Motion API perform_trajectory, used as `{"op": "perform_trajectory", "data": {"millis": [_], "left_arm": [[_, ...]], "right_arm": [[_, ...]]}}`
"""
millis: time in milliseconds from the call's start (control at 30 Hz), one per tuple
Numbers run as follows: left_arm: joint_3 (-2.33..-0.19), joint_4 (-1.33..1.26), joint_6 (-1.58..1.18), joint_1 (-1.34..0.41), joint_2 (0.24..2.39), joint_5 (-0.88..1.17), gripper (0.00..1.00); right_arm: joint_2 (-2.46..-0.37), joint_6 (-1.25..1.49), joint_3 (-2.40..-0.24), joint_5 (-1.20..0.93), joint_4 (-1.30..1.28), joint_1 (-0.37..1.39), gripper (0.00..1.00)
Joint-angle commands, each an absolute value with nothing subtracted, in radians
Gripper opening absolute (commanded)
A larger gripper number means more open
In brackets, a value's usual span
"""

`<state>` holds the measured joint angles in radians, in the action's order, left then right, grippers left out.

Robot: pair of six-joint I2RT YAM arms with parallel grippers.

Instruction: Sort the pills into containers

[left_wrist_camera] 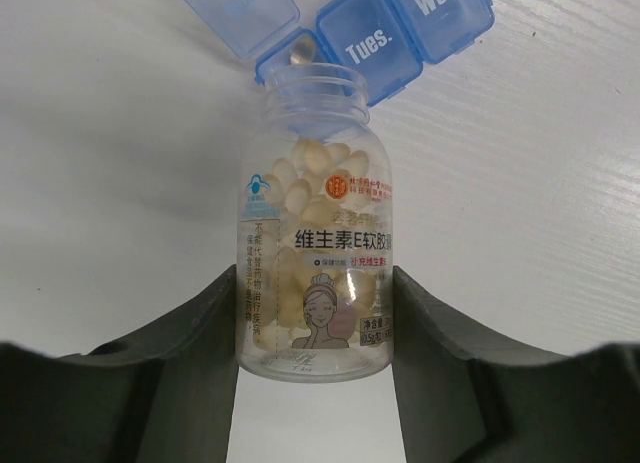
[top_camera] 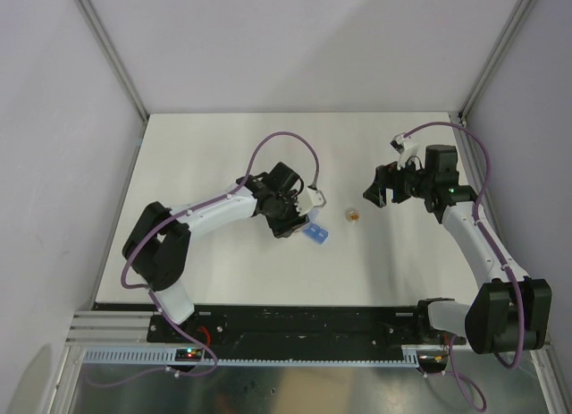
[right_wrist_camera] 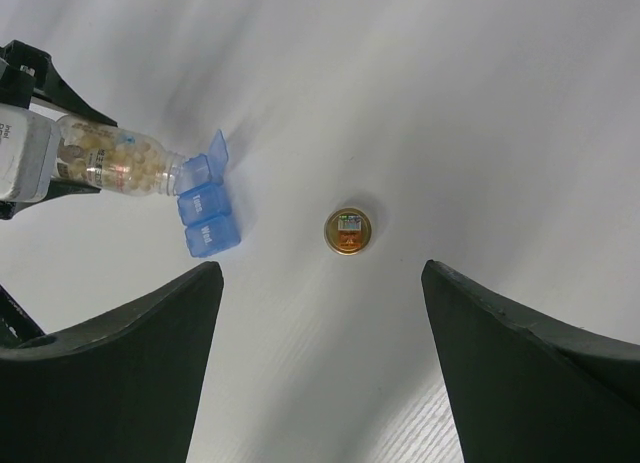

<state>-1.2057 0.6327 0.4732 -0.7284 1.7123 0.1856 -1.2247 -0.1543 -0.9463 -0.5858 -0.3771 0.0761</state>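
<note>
My left gripper (left_wrist_camera: 315, 288) is shut on a clear pill bottle (left_wrist_camera: 315, 213) full of pale yellow pills. The bottle lies tilted, its open mouth at the open end compartment of the light-blue pill box (left_wrist_camera: 372, 45). That compartment's lid (left_wrist_camera: 238, 11) stands open and one pill (left_wrist_camera: 303, 49) shows inside. The "Tues." and "Wed." compartments are closed. In the top view the left gripper (top_camera: 297, 219) is right beside the box (top_camera: 316, 234). My right gripper (right_wrist_camera: 320, 283) is open and empty, above the table; it also shows in the top view (top_camera: 375, 195). The right wrist view shows the box (right_wrist_camera: 207, 221) and bottle (right_wrist_camera: 115, 163).
A small amber-brown round lid lies on the white table between the box and my right gripper, also in the top view (top_camera: 353, 215). Grey walls enclose the table on the left, back and right.
</note>
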Motion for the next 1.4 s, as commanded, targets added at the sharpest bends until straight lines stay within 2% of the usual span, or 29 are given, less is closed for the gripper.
{"op": "perform_trajectory", "data": {"millis": [0, 1367], "left_arm": [[-1.253, 0.639, 0.501, -0.737, 1.71, 0.181, 0.0], [-1.312, 0.719, 0.536, -0.761, 1.748, 0.132, 0.0]], "right_arm": [[-1.2, -0.151, -0.945, -0.603, -0.362, 0.07, 0.87], [-1.2, -0.149, -0.945, -0.617, -0.364, 0.063, 0.9]]}}
